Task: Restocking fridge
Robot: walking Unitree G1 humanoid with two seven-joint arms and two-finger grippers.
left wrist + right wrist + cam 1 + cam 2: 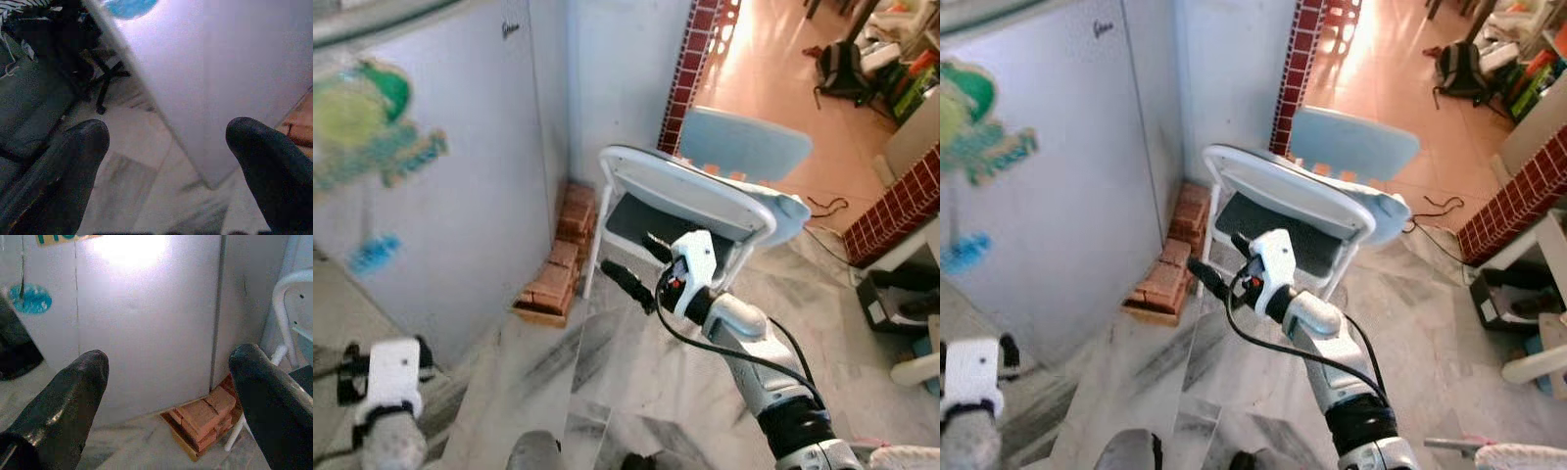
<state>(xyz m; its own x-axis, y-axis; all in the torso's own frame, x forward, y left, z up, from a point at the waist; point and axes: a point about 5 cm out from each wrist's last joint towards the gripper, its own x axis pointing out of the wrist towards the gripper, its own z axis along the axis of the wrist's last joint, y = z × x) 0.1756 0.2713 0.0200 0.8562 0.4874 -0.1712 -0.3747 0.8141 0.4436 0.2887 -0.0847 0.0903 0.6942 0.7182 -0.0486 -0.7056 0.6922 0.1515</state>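
Pale grey-white metal takes up the left of the scene — the fridge (421,196), door shut, with green and blue stickers (362,127) on its front. It stands on a marbled grey floor (626,372), and at its far lower corner, against the wall, sits a stack of red bricks (558,274). Just beside the bricks stands a folding chair (705,196) with a white tubular frame, a dark seat and a light blue back. Beyond it the floor turns to orange tile, where a black bag (842,69) lies near a brick-faced wall.

The right gripper (641,264) is raised in front of the chair's seat, well apart from the fridge and aimed toward its lower corner; its two black fingers (63,406) stand wide apart, holding nothing. The left gripper (166,161) hangs low beside the fridge's front — fingers (73,161) likewise spread wide and empty, the fridge's lower edge ahead of them.
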